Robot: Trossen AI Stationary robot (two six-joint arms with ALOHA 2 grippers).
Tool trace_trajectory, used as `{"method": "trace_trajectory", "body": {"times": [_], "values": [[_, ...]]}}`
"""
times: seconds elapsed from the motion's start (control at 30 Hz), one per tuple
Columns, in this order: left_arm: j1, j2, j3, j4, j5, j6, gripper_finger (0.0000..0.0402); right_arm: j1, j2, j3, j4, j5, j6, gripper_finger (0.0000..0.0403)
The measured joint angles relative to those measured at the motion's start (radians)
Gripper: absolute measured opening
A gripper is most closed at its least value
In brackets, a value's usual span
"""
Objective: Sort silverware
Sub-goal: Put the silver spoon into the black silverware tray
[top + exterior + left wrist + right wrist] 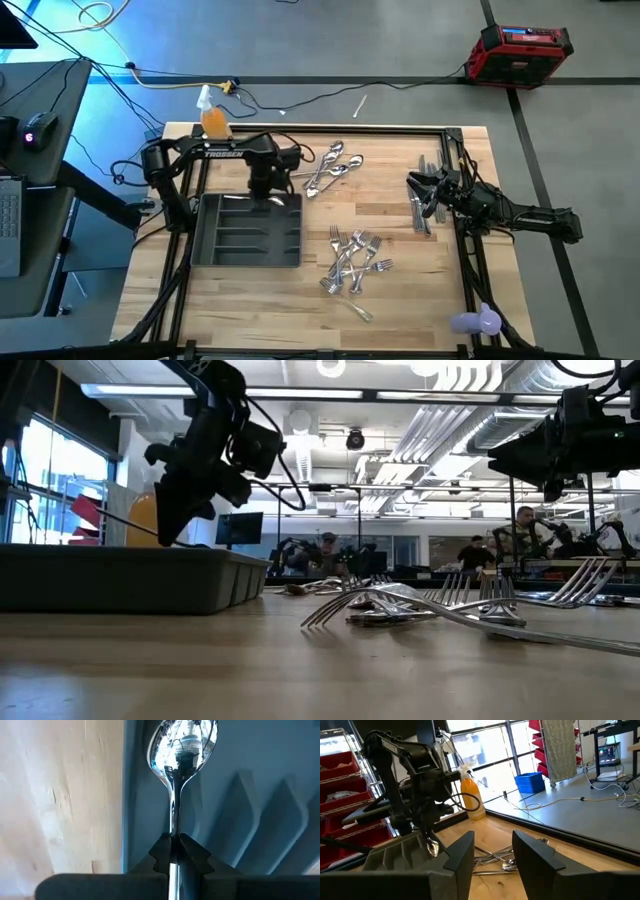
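Holding spoon (184, 745) pinched in shut left end effector (268, 183), bowl down over tray (215, 250) edge; compartments look empty. Beside it: spoon pile (332, 168). Farther: fork heap (354, 262). Farthest: knives (421, 205) under right end effector (428, 190), half-open, empty. Sorting barely begun.

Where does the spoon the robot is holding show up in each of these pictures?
High view: visible either side of the left gripper's fingers.
Low view: not discernible.
Left wrist view: spoon centre, bowl up, clamped.
Right wrist view: hanging from that gripper.
Shared landmark: grey tray beneath it.
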Motion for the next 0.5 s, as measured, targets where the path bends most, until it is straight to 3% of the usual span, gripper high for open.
{"method": "trace_trajectory", "body": {"times": [0.13,0.3,0.5], "values": [[0.017,0.0,-0.014,0.021,0.053,0.0,0.001,0.0,0.0,0.0,0.0,0.0,0.0,0.0121],[0.021,0.0,-0.021,0.048,0.056,-0.033,0.0054,0.0,0.0,0.0,0.0,0.0,0.0,0.0121],[0.022,0.0,-0.008,0.065,-0.085,-0.105,0.0103,0.0,0.0,0.0,-0.002,0.001,0.0,0.0121]]}}
